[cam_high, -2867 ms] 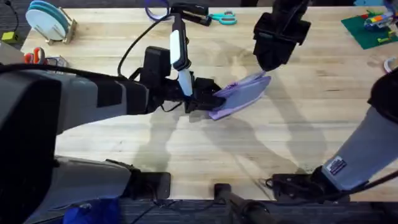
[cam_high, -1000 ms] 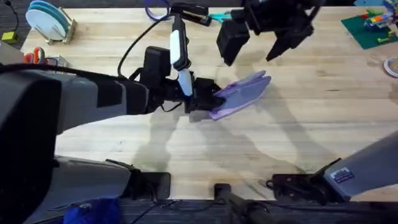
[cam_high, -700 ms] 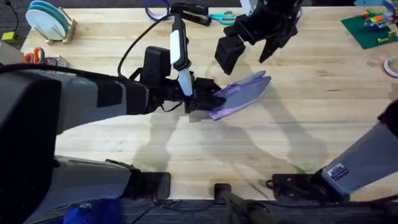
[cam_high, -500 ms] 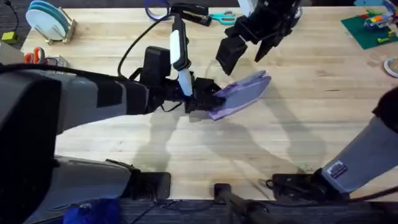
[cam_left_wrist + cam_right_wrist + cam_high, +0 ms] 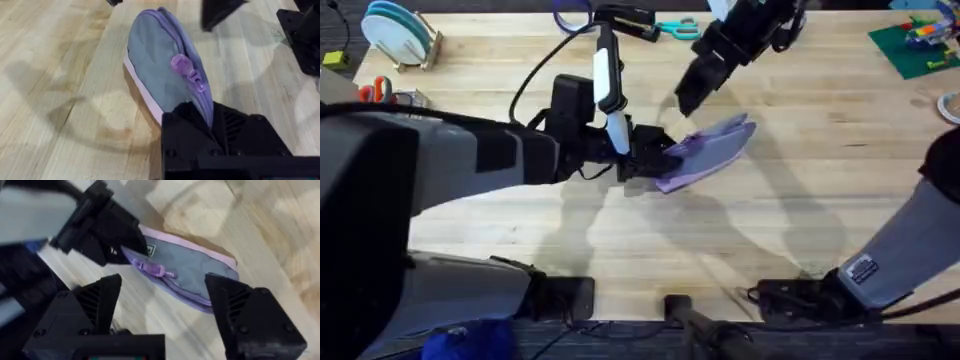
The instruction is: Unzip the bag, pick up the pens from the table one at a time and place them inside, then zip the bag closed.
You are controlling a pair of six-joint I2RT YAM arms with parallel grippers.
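Note:
The lavender bag [image 5: 710, 148] lies slanted on the table [image 5: 820, 190], its near-left end raised. My left gripper [image 5: 658, 160] is shut on that end, its black fingers [image 5: 200, 125] clamping the fabric just behind the purple zipper pull [image 5: 181, 64]. The zipper line looks open along the bag [image 5: 155, 55]. My right gripper [image 5: 688, 98] hovers above the bag's far side, open, with the bag [image 5: 195, 275] and zipper pull [image 5: 152, 269] showing between its fingers [image 5: 97, 302]. The left gripper [image 5: 125, 247] shows beside that pull. The pens are out of view.
Teal scissors [image 5: 680, 28] lie at the far edge, a rack of blue plates [image 5: 398, 32] at the far left, and a green baseplate with bricks [image 5: 915, 42] at the far right. Orange-handled scissors [image 5: 378, 90] sit at the left edge. Bare wood surrounds the bag.
My right gripper left the bag's far right end, rose toward the far edge, opened, then turned and came down left over the bag's far side. Left gripper and bag stayed put.

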